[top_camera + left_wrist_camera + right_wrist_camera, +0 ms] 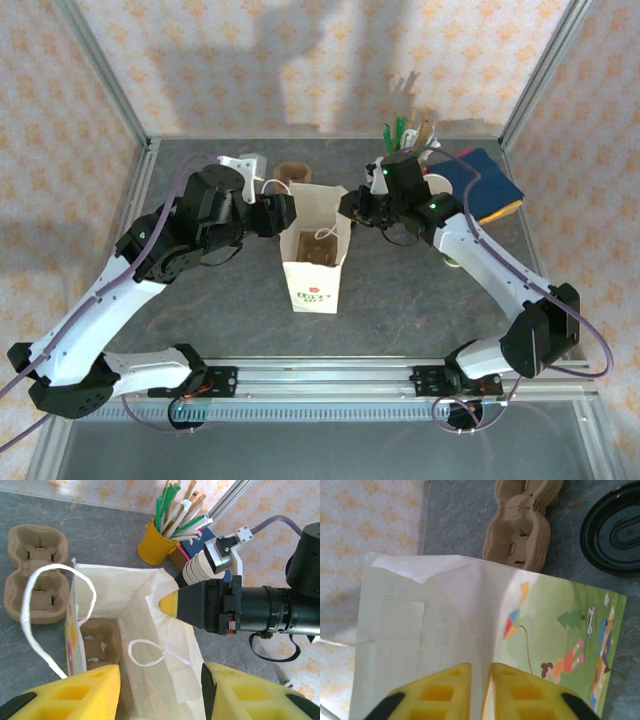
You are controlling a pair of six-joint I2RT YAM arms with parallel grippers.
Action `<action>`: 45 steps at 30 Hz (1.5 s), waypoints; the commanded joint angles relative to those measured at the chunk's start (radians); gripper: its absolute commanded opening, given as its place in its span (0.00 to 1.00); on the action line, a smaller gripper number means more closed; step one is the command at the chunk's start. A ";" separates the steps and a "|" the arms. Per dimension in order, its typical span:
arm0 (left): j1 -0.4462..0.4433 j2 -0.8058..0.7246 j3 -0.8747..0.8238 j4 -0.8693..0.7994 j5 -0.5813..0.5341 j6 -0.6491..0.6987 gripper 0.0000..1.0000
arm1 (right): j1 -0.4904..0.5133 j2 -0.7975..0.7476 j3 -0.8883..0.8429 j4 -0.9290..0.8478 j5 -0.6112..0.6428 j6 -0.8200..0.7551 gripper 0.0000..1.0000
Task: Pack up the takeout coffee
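Note:
A white paper bag [315,265] with a kite picture stands open at mid-table, a cardboard cup carrier [100,642] inside it. My right gripper [481,680] is shut on the bag's right rim, and the folded paper wall [470,610] runs between its yellow fingers. My left gripper [160,690] is open at the bag's left side; the wall with a string handle [150,652] lies outside the gap between its fingers, untouched. Of the takeout coffee only a round black lid [612,530] shows, seen from above beyond the bag; its cup is hidden.
A stack of cardboard carriers [290,172] lies behind the bag. At the back right are a yellow cup of sticks and straws [152,545], stacked white cups [196,569] and a blue pad [485,180]. Frame posts and walls close in the table.

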 commanded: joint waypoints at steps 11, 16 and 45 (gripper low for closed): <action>0.079 -0.066 -0.089 0.036 -0.232 -0.016 0.57 | -0.008 -0.063 0.194 -0.183 0.243 -0.052 0.48; 0.098 -0.070 -0.088 0.072 -0.330 0.058 0.66 | -0.009 -0.124 0.217 -0.216 0.335 -0.066 0.54; 0.454 -0.194 -0.512 0.417 -0.192 0.203 0.99 | -0.484 -0.375 -0.074 -0.440 0.606 -0.095 1.00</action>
